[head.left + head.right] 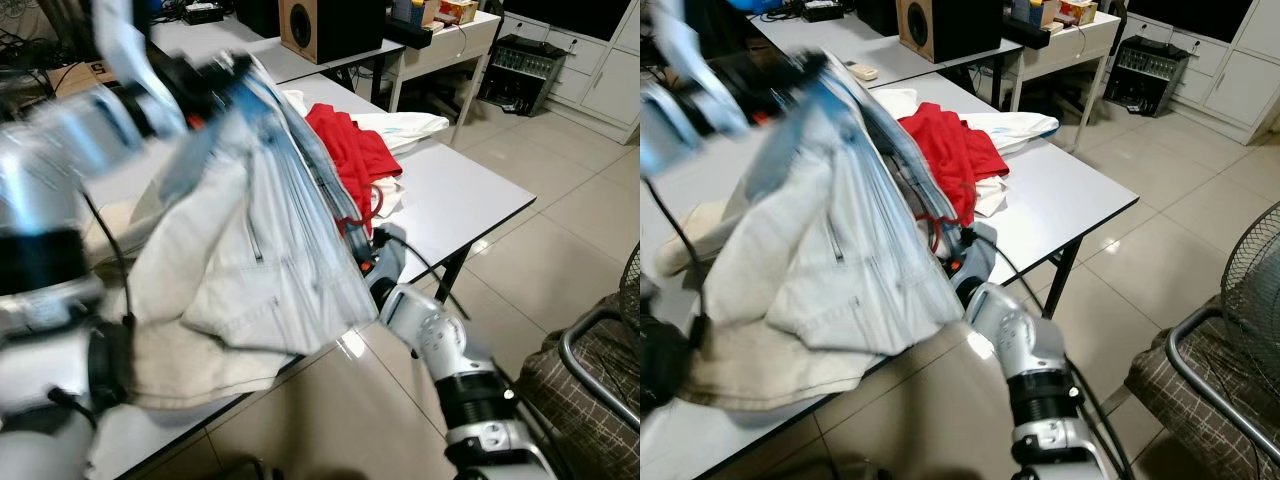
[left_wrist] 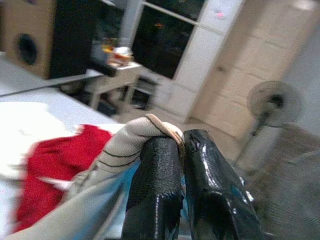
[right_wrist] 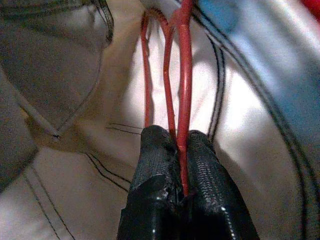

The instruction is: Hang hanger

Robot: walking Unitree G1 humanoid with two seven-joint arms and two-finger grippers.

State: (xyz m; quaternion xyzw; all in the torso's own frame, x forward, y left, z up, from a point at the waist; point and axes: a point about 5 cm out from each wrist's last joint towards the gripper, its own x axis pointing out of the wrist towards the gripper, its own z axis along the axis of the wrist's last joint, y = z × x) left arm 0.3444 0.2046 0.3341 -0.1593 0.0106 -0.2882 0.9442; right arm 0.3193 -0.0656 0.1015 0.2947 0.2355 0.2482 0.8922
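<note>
Pale denim jacket (image 1: 260, 260) of soft stitched cloth, thin glossy red wire hanger (image 3: 182, 90), textured matt black fingers (image 3: 155, 165), smooth white table (image 1: 460, 200), glossy tiled floor (image 1: 560, 220), red cloth (image 1: 345, 150)

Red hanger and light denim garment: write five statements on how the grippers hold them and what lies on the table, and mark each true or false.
1. The right gripper is shut on the red hanger. True.
2. The left gripper is open. False: it pinches the denim garment.
3. A red cloth lies on the table. True.
4. The hanger is blue. False: red.
5. The garment lies flat. False: its top is lifted.
</note>
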